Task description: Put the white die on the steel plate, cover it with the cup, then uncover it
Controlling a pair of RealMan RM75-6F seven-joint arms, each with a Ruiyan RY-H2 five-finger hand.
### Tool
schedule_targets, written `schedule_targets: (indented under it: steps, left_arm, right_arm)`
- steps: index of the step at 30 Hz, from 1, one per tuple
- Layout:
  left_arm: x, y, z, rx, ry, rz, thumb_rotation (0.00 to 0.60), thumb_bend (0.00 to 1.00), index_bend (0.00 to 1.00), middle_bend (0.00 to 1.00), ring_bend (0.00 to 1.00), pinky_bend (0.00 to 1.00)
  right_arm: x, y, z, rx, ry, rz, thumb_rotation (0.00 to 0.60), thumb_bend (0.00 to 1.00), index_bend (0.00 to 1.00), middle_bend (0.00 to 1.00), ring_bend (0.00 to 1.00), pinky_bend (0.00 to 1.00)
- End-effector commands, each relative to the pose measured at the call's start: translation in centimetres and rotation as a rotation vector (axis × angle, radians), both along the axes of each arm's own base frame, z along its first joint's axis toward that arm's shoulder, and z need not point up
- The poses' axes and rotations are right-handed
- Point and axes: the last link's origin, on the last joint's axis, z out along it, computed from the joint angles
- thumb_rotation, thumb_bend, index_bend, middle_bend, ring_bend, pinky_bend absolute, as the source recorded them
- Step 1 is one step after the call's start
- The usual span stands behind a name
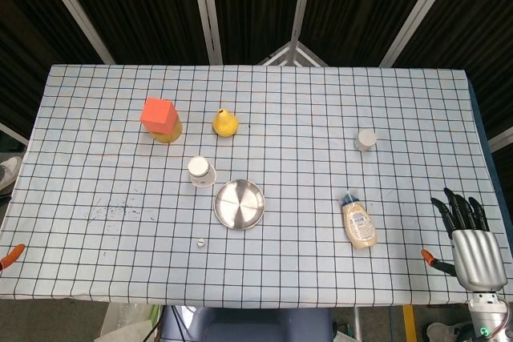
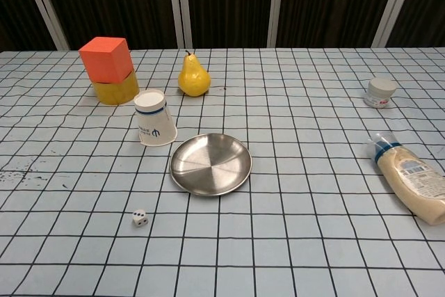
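The steel plate (image 2: 211, 164) lies near the table's (image 2: 299, 255) middle. The cup (image 2: 154, 117) stands upside down just behind-left of it; the die (image 2: 140, 218) lies before-left. Behind the cup, a block (image 2: 106, 58) sits on a roll of tape, a pear (image 2: 194, 75) to their right. Far right, a bottle (image 2: 411, 185) lies flat before a jar (image 2: 380, 92).

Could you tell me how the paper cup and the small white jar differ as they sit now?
The paper cup is taller, tapered and stands upside down beside the steel plate; the small white jar is squat, capped and upright, far off to the right. The cup has a blue band. Both are mostly white.
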Motion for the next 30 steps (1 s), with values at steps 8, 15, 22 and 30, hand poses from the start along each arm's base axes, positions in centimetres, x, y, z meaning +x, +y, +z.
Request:
schedule_targets:
  steps: [8,15,22,30]
  left_arm:
    - [1.9,2.3,-1.5,-0.083,-0.061,-0.105,0.600,0.12,0.24,0.26,0.33,0.29]
    - [7.0,7.0,-4.3,-0.266,-0.045,-0.213,0.600,0.12,0.26,0.57,0.57,0.57]
    - [12.2,8.7,-10.2,-0.540,-0.039,-0.236,0.600,0.12,0.32,0.75,0.69,0.68]
    - [14.6,8.1,-14.5,-0.784,0.020,-0.193,0.600,0.12,0.36,0.78,0.72,0.69]
  right_arm:
    - [-0.2,-0.1,0.2,-0.003,-0.018,-0.008,0.600,0.14,0.16,0.03,0.09,0.00]
    - [-0.1,-0.2,0.2,0.001,-0.027,0.002,0.600,0.14,0.16,0.03,0.09,0.00]
    - [-0.2,-0.4,0.1,0.008,-0.028,-0.003,0.600,0.14,0.16,0.03,0.09,0.00]
    - [-0.2,-0.3,0.3,0.000,-0.036,0.000,0.600,0.14,0.16,0.03,0.09,0.00]
